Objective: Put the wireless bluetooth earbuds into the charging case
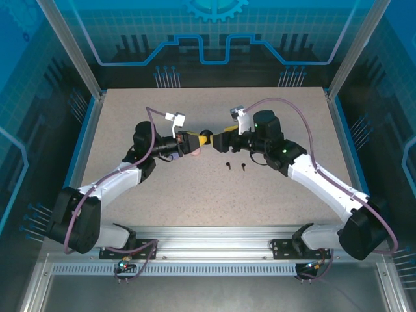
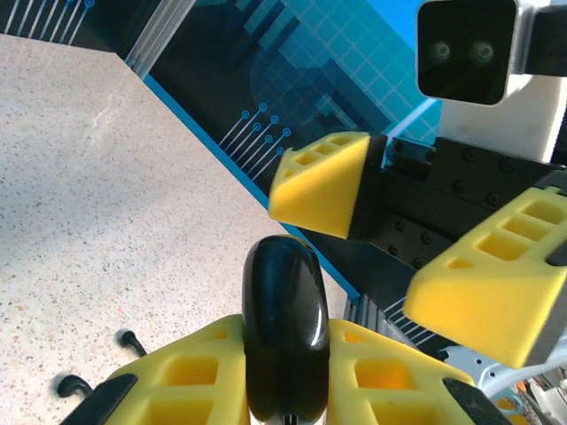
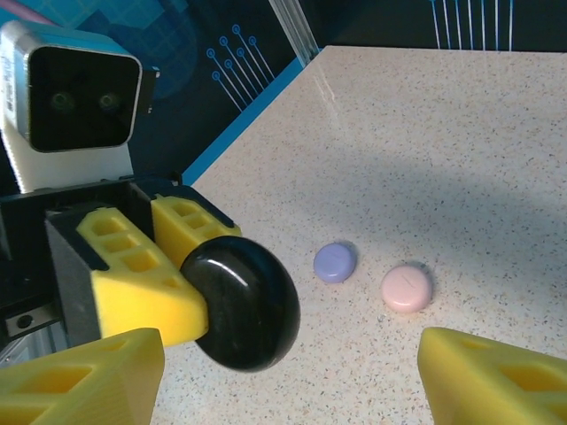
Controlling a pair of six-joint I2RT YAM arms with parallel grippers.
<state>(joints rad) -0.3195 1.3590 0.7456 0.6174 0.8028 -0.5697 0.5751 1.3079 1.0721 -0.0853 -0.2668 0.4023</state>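
The left fingers (image 2: 190, 376), yellow and ribbed, are pinched on a glossy black round charging case (image 2: 285, 328), held edge-up above the desk with its lid appearing shut. Directly opposite, the right fingers (image 2: 323, 186) are spread wide, one to each side of the case's line, close to it but not touching it. On the speckled beige desk (image 1: 273, 195) below, slightly toward the arm bases, two small black stemmed earbuds (image 1: 229, 165) lie loose, just beside each other and apart from the case. Beyond the held case in the right wrist view, a lilac round case (image 3: 336, 262) and a pale pink round case (image 3: 407, 288) rest flat on the desk, near each other, both apparently shut; their contents cannot be determined. Assessment: the black pair is not yet inserted. Remaining steps are judged to be: open the black case, with the right fingers positioned as if to assist, pick up each black earbud, and seat both in the case. Completion of the lilac and pink sets cannot be confirmed.
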